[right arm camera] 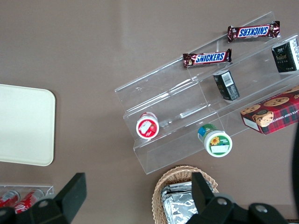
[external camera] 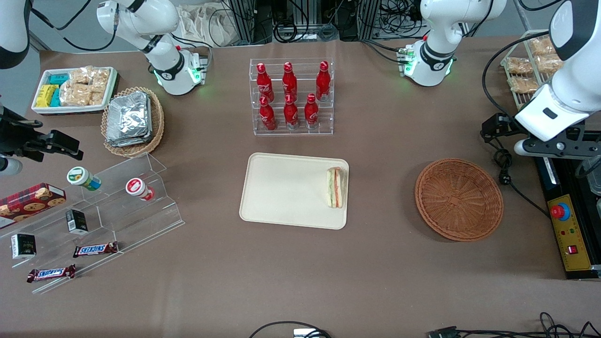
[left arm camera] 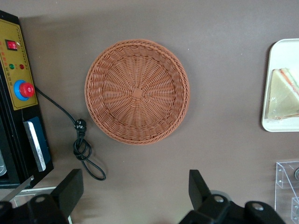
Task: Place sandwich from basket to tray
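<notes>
On the cream-beige rectangular plastic tray (external camera: 286,190), at its 3 o'clock edge in the front view, the small triangular sandwich of pale bread with green and orange-red filling (external camera: 335,188) is standing on its edge, cut side up, wholly inside the low rim. Round reddish-brown woven wicker basket (external camera: 458,199) is sitting empty on the brown bench (external camera: 375,263), apart from the tray, toward the working arm's end.

Left arm's end effector (left arm camera: 135,191) is hovering high above the bench, near the basket's rim rather than over the sandwich; fingers (left arm camera: 70,189) are spread wide, holding nothing. Sandwich is lying well apart from it, with the basket between them in the wrist view.

Handling judgement: sandwich is looking light, soft and compressible; layers likely sliding if squeezed hard. Best hold would be across the two flat bread faces near the middle, gentle closure, not at the thin tip.

Task judgement: placement is done; sandwich already on the tray, basket empty.
</notes>
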Motion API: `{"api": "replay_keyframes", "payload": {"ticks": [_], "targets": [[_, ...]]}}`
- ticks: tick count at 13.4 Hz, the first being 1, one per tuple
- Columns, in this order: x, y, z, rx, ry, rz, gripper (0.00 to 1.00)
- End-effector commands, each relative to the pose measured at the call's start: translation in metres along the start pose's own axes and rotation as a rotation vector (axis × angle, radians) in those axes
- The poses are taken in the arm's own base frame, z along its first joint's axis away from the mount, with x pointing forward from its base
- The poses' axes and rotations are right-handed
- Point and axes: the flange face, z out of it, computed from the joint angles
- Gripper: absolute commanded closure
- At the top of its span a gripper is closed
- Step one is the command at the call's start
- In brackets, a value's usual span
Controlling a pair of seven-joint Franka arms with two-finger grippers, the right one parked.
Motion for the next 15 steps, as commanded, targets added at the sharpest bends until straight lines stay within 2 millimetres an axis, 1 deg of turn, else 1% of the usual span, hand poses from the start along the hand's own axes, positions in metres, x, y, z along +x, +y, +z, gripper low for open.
{"api": "replay_keyframes", "payload": {"ticks": [1,4,7,15], "targets": [[0.003,-0.001,-0.008,-0.007,0.01,0.013,0.0],[-0.003,-0.002,-0.003,-0.01,-0.038,0.013,0.0],[0.001,-0.003,0.004,-0.011,-0.053,0.009,0.0],[-0.001,-0.003,0.005,-0.011,-0.064,0.0,0.0]]}}
